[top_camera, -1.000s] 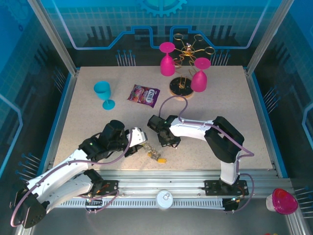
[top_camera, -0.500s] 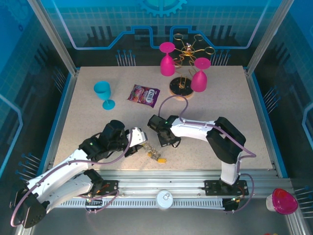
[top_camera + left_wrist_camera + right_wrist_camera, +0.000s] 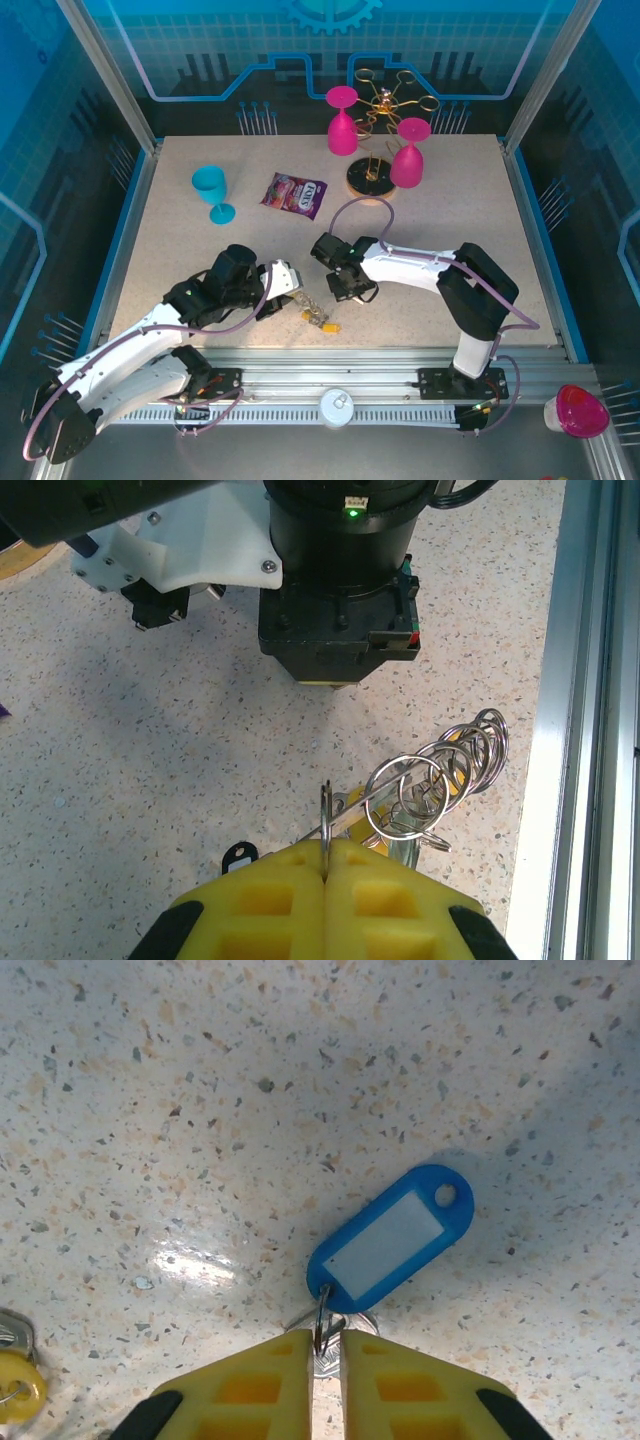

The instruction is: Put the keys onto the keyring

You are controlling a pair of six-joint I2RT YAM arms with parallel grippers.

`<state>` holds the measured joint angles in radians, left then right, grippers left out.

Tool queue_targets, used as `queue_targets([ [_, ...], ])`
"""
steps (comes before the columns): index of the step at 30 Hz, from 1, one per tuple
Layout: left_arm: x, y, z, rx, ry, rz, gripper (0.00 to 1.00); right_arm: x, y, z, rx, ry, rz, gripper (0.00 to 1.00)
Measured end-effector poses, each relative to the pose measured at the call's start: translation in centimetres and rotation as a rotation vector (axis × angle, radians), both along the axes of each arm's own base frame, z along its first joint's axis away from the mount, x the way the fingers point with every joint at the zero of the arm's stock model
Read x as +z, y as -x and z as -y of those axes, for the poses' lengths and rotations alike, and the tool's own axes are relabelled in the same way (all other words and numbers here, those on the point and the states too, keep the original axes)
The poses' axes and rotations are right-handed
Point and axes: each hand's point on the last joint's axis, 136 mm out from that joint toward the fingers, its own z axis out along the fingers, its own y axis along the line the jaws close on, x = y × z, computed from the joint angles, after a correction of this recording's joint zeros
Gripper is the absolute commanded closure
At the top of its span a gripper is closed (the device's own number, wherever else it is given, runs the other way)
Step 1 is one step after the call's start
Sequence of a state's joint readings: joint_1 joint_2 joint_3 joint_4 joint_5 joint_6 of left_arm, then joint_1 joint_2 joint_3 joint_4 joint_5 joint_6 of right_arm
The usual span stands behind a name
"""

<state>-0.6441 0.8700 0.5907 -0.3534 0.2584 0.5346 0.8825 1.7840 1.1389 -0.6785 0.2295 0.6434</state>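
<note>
My left gripper (image 3: pixel 327 842) is shut on the thin metal wire of the keyring (image 3: pixel 325 810), which stands edge-on between the yellow fingers. Several keys (image 3: pixel 440 780) on small split rings hang bunched along it, with a dark tag (image 3: pixel 238 856) on the table to its left. From above, this bunch (image 3: pixel 318 315) lies just right of my left gripper (image 3: pixel 290 290). My right gripper (image 3: pixel 325 1335) is down at the table with its jaws a narrow gap apart. The small ring of a blue-tagged key (image 3: pixel 392 1238) stands in that gap. The two grippers are close together (image 3: pixel 345 285).
A teal goblet (image 3: pixel 212 190) and a snack packet (image 3: pixel 295 194) sit at the back left. Two pink goblets (image 3: pixel 342 118) (image 3: pixel 408 150) stand by the gold wire rack (image 3: pixel 385 105) at the back. The table's metal front rail (image 3: pixel 585 720) runs close beside the keys.
My right gripper has slid slightly to the right and its elbow has swung right. The left arm and the keyring have stayed put.
</note>
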Motion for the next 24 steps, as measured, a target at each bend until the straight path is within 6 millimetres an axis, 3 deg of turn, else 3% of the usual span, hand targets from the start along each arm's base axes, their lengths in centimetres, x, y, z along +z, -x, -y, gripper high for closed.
queue_targets([
  [7, 0.0, 0.01, 0.01, 0.0, 0.0, 0.0, 1.0, -0.75, 0.04, -0.11, 0.003, 0.014, -0.019, 0.79],
  [24, 0.0, 0.0, 0.0, 0.0, 0.0, 0.0, 1.0, -0.6, -0.57, -0.52, 0.007, 0.023, -0.01, 0.84],
])
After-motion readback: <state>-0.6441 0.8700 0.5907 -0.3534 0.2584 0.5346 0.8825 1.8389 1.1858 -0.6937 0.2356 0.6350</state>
